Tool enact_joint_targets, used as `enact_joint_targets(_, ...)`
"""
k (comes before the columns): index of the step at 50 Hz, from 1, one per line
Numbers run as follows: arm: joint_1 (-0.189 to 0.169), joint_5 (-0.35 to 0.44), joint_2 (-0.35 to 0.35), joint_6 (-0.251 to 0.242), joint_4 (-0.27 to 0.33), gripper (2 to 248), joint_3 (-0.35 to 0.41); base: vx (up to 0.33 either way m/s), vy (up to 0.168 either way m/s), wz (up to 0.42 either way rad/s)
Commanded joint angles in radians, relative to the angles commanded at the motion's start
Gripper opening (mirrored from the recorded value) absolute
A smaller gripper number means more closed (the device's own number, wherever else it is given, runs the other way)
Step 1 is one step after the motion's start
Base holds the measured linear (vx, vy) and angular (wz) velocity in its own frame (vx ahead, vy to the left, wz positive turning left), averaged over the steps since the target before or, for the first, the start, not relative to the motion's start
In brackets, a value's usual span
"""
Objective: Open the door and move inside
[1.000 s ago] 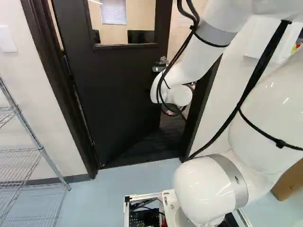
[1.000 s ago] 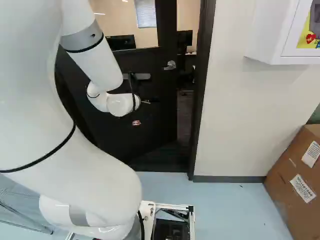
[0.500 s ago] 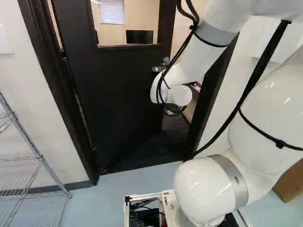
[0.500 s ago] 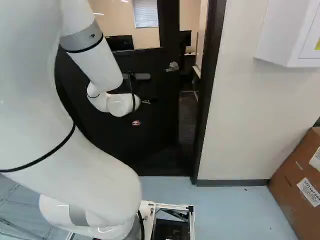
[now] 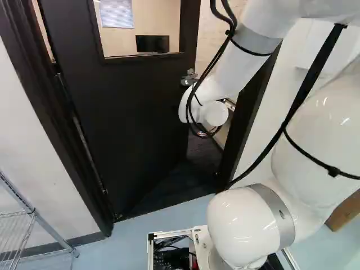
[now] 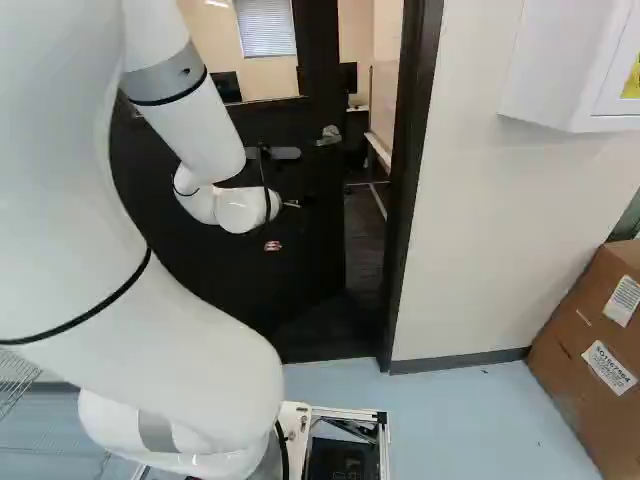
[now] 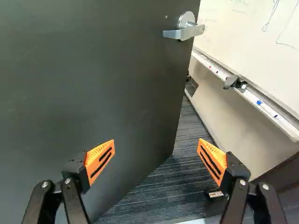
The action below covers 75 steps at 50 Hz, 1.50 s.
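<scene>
The dark door (image 5: 135, 107) with a window stands ajar, swung inward from the frame, a gap at its handle side. Its silver lever handle (image 6: 329, 136) shows in both base views; in the wrist view the handle (image 7: 184, 31) is ahead of the gripper, near the door's free edge. The gripper (image 6: 272, 246) is mostly hidden by the wrist or lost against the door in the right base view. In the wrist view the gripper (image 7: 156, 159) is open with nothing between its fingers, one finger in front of the door panel, the other across the gap.
The dark door frame (image 6: 408, 200) stands right of the gap. Beyond it are a whiteboard with a marker tray (image 7: 247, 93) and dark flooring. A wire shelf (image 5: 19, 230) is at the left, a cardboard box (image 6: 590, 350) and white wall cabinet (image 6: 570, 70) at the right.
The base has moved closer to the doorway and turned somewhat, shifting the scene. The arm keeps its pose. The gap beside the door looks wider; whether the door itself swung is unclear.
</scene>
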State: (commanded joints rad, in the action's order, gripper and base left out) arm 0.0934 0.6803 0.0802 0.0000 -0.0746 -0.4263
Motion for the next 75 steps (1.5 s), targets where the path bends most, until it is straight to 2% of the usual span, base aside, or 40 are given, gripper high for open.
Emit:
enact_joint_targets(30, 0.0, 0.0, 0.0, 0.0, 0.0, 247, 0.0, 0.082, 0.068, -0.048)
enact_joint_targets(75, 0.0, 0.0, 0.0, 0.0, 0.0, 247, 0.0, 0.086, 0.091, 0.043)
